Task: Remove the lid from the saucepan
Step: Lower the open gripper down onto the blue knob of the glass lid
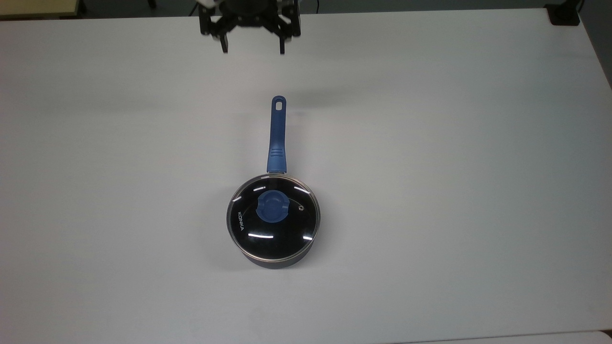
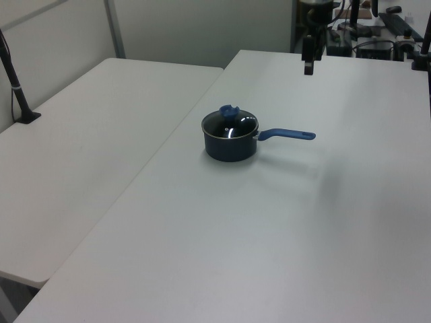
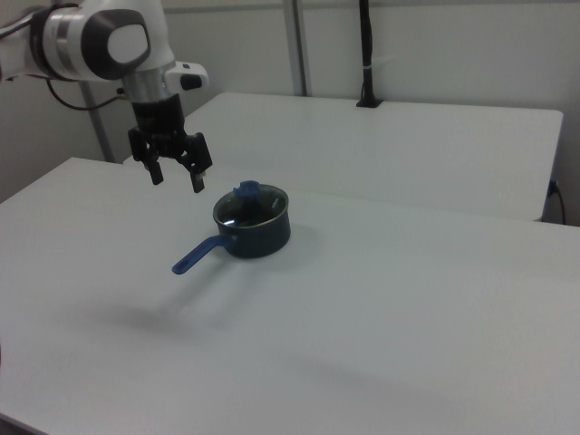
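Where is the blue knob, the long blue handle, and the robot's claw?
blue knob (image 1: 272,208), top view, centre of the knob on the lid.
long blue handle (image 1: 277,136), top view, middle of the saucepan's handle.
gripper (image 1: 252,48), top view, midway between its open fingertips.

A wide, plain white table (image 1: 454,143) (image 2: 283,235) (image 3: 381,335) with a smooth matte top carries a single item: a small round dark grey saucepan (image 1: 274,260) (image 2: 229,147) (image 3: 258,236), standing upright near the middle of the surface. Its long straight blue handle (image 1: 277,136) (image 2: 286,134) (image 3: 201,254) reaches toward the top view's upper edge, its far end hanging just above the tabletop. A second white table (image 2: 81,155) (image 3: 408,145) stands just beside the first, edge to edge, with a black post (image 2: 17,84) (image 3: 366,54) rising from a base on it.
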